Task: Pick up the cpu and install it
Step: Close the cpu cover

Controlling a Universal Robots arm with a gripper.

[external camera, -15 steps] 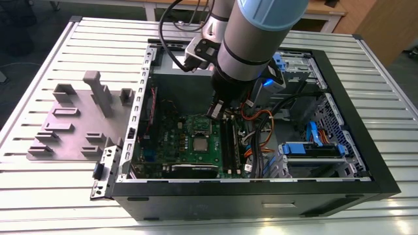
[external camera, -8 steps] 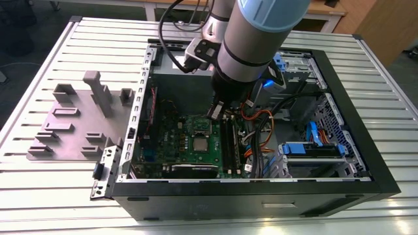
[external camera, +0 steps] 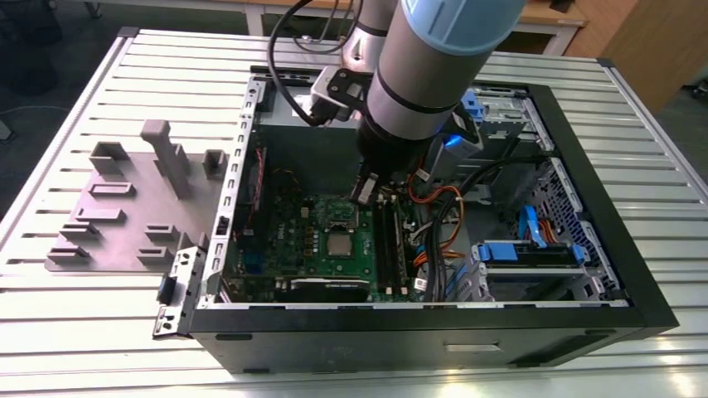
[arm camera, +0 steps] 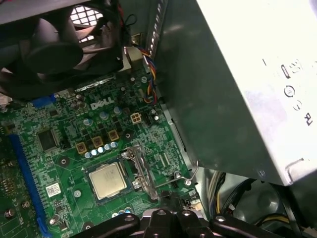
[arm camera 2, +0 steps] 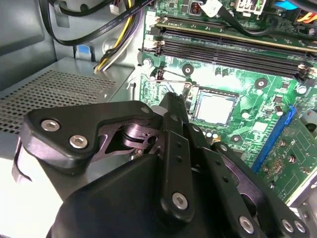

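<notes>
Down inside the open computer case [external camera: 443,336], on the green motherboard [external camera: 297,249]: cpu [external camera: 338,240] lying flat in its socket, silver socket frame [arm camera: 141,168] hinged up beside it. Hovers just above and beside the socket, touching nothing visible: gripper [arm camera 2: 174,99], closed. White printed lettering [arm camera: 101,105] and a small white sticker [arm camera: 52,189] on the board.

A robotics lab or workshop: slotted aluminium table [external camera: 99,91], opened computer case [external camera: 619,274], wooden desks behind.
</notes>
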